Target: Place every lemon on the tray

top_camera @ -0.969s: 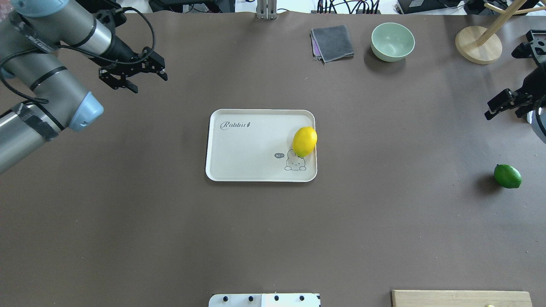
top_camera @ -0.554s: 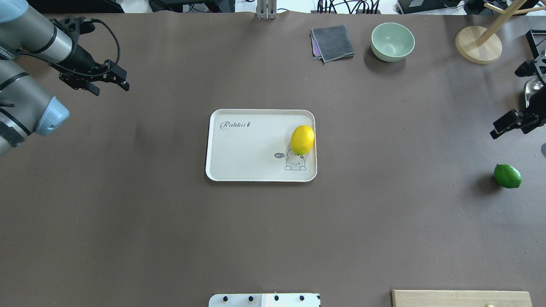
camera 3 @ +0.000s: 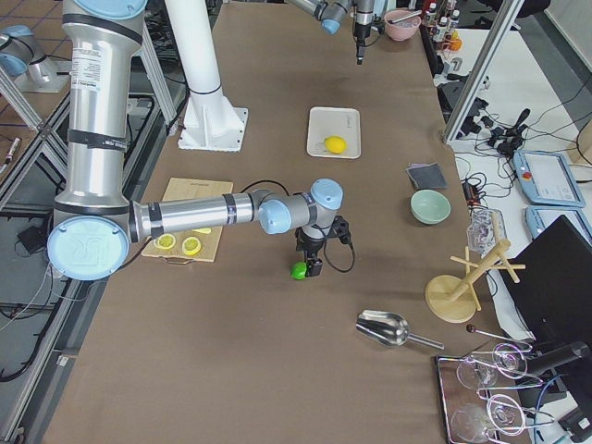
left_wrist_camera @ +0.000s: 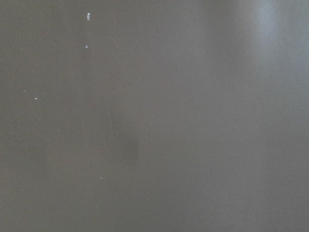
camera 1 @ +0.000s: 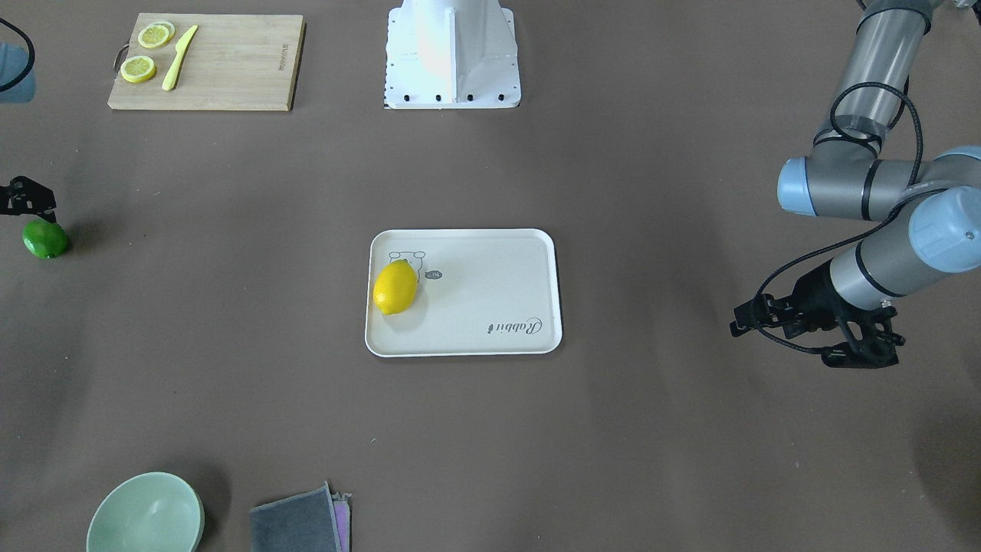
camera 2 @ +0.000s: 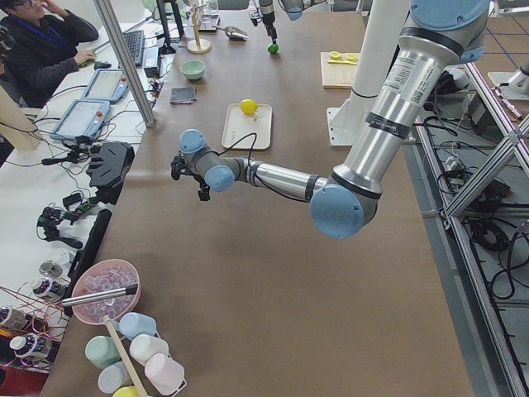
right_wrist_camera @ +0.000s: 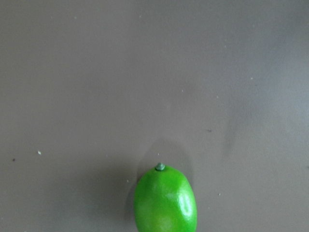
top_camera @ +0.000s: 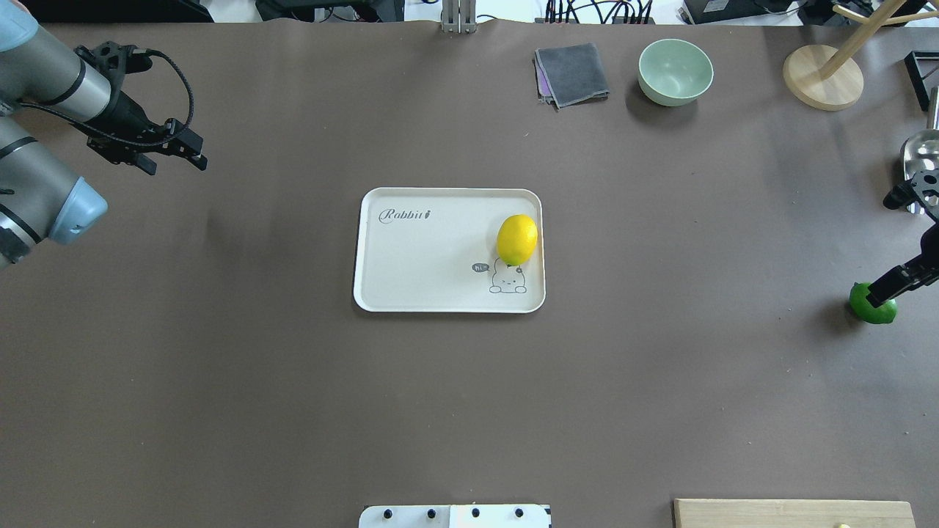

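The bright yellow lemon (top_camera: pixel 517 240) lies on the right part of the cream tray (top_camera: pixel 425 257), over the cartoon animal; it also shows in the front view (camera 1: pixel 395 287) on the tray (camera 1: pixel 483 295). The dark green lemon (top_camera: pixel 873 308) lies on the table far right, and it shows in the right wrist view (right_wrist_camera: pixel 165 200). My right gripper (top_camera: pixel 884 290) hangs just over the green lemon, its jaws look open, and one finger overlaps the fruit. My left gripper (top_camera: pixel 174 165) is open and empty over bare table far left of the tray.
A mint bowl (top_camera: pixel 675 71), a folded grey cloth (top_camera: pixel 572 73) and a wooden stand (top_camera: pixel 821 77) stand at the far edge. A metal scoop (top_camera: pixel 921 147) lies at the right edge. A cutting board (camera 1: pixel 230 69) holds lemon slices and a yellow knife.
My left gripper has drawn back left, away from the tray. My right gripper has moved nearer and down onto the green lemon. The yellow lemon has rolled slightly left on the tray.
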{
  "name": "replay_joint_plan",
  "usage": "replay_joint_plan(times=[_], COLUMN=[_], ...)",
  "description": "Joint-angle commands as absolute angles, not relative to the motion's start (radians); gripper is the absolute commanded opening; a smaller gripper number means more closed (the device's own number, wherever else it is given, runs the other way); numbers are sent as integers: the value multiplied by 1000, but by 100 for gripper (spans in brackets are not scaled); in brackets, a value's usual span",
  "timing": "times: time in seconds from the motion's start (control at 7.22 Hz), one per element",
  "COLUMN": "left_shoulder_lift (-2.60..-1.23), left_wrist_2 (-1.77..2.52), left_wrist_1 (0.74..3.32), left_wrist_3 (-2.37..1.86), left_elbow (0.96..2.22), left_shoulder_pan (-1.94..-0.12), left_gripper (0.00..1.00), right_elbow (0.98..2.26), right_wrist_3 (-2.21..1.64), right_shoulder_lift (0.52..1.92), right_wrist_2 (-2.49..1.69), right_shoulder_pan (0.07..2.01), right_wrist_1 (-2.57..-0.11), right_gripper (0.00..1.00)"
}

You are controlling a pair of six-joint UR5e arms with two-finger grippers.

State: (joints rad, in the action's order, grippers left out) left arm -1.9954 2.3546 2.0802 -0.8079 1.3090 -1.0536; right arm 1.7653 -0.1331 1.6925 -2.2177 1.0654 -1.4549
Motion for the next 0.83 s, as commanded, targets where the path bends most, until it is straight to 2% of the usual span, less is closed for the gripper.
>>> replay_joint_plan(times=[0.0,0.42,0.69], left_shoulder_lift=[-1994,-1994,-1994], left_wrist_2=[2356,2356,2356], left_wrist_1=[2080,2080,2080], left_wrist_3=[-808,-808,-810], left_elbow=[1310,1309,1308], left_shoulder_pan=[-1052,-1052,-1052], left_gripper=[98,98,98], right_elbow=[1767,1735,1721], right_wrist_3=[-130,-137,-135], right_shoulder_lift=[1715,1695,1669], right_wrist_2=[-2186,-2184,-2158], right_shoulder_pan=[1019,970,960], right_wrist_1=[-1456,-1454,-1456], right_gripper=[100,99,85])
